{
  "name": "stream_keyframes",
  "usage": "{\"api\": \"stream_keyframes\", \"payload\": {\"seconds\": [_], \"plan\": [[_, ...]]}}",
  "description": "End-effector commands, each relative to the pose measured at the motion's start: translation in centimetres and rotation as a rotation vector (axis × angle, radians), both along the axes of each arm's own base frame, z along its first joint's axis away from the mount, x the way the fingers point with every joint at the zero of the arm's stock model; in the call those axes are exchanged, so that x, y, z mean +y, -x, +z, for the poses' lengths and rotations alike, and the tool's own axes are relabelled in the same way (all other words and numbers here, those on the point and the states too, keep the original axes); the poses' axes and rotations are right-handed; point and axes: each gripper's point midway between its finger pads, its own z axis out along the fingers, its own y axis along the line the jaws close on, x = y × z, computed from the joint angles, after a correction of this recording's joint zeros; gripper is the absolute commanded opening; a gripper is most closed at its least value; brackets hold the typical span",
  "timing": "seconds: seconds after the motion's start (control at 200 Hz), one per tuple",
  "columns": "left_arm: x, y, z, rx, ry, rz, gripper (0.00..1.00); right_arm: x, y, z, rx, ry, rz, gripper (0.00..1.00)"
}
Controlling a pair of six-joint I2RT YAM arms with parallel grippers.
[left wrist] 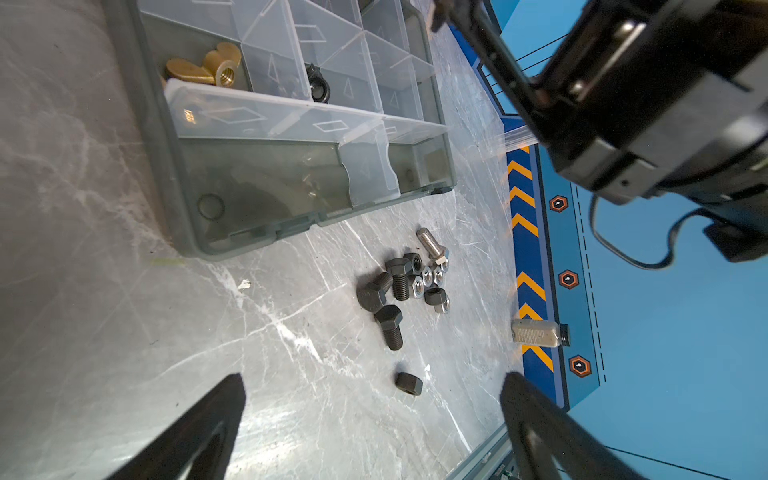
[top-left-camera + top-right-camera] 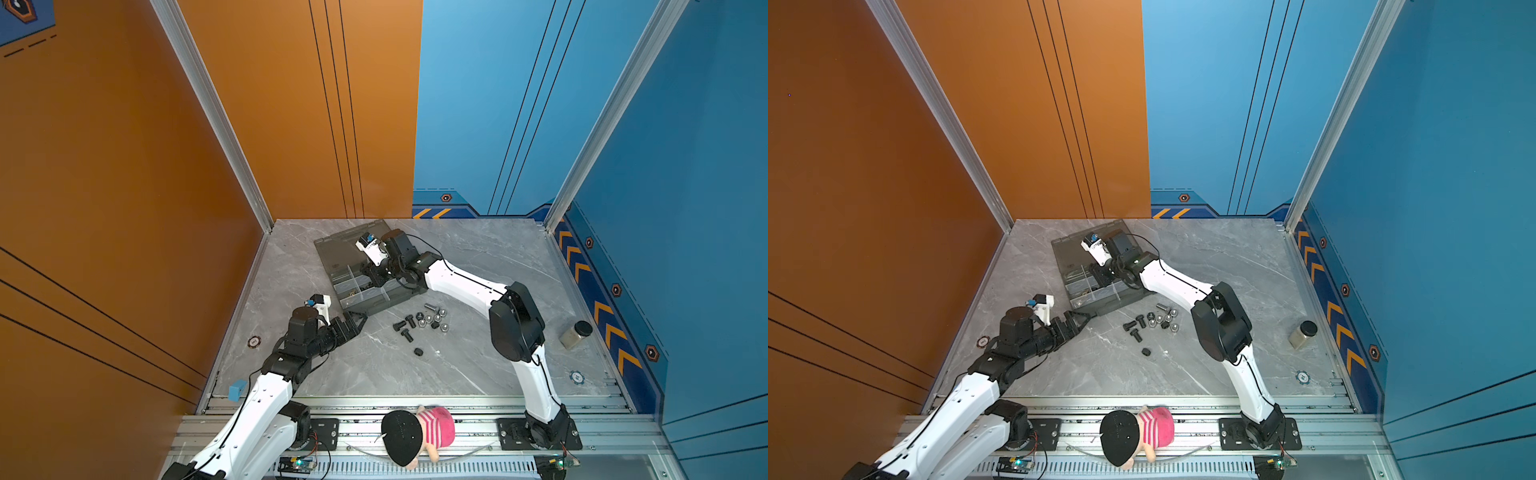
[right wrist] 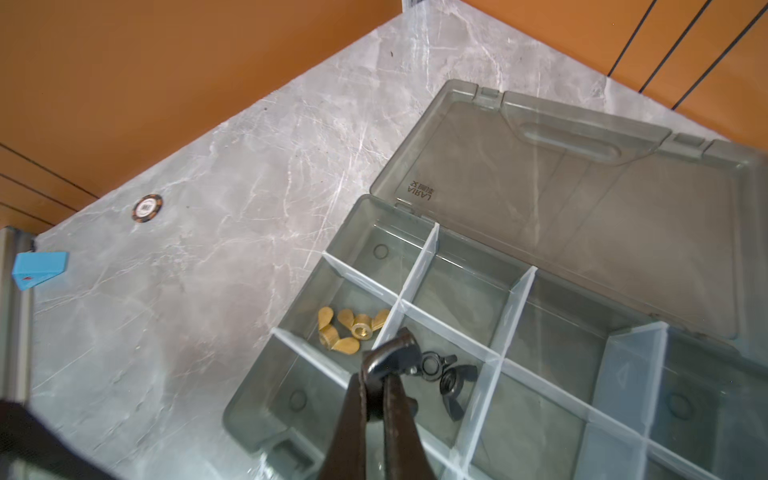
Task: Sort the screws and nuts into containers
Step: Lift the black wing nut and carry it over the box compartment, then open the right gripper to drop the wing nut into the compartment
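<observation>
Two brass wing nuts [image 3: 347, 330] sit in one cell of the organiser case [image 3: 249, 399]. Next door, the right jaws pinch a black wing nut [image 3: 390, 353] just above other black wing nuts [image 3: 446, 372]. Let go off-centre and it may clip the pale divider [image 3: 415, 274] and hop in with the brass. The right arm [image 2: 457, 282] stretches across, wrist pitched down. The left jaws hang wide open near the case's corner, with bolts and nuts [image 2: 424, 322] loose on the desk [image 2: 478, 374].

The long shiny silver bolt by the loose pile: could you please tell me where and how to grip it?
Grip the long shiny silver bolt across its threaded shank, coming straight down from above. It lies flat on the grey marble table, hex head crowded against the small silver hex nuts, while the shank points clear toward the smoky grey organiser case.
</observation>
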Motion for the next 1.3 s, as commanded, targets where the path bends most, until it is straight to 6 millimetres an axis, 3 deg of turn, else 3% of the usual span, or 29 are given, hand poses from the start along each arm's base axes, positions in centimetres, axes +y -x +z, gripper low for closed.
{"api": "stream_keyframes", "payload": {"seconds": [0.0,0.325,1.011,1.297], "plan": [[0.0,0.4,-0.1,0.01,0.008,-0.008,0.98,0.6,-1.1,0.6,-0.014,-0.017,-0.037,0.0],[0.3,0.3,0.2,0.001,0.006,0.006,0.98,0.1,-2.3,-1.8,0.026,0.015,-0.082,0.0],[0.5,0.6,0.0,0.003,0.002,0.011,0.98,-0.3,-2.4,-5.4,0.094,0.056,-0.107,0.01],[0.6,0.5,0.1,0.003,0.001,0.014,0.98,-0.6,-2.7,-6.0,0.103,0.063,-0.122,0.15]]}}
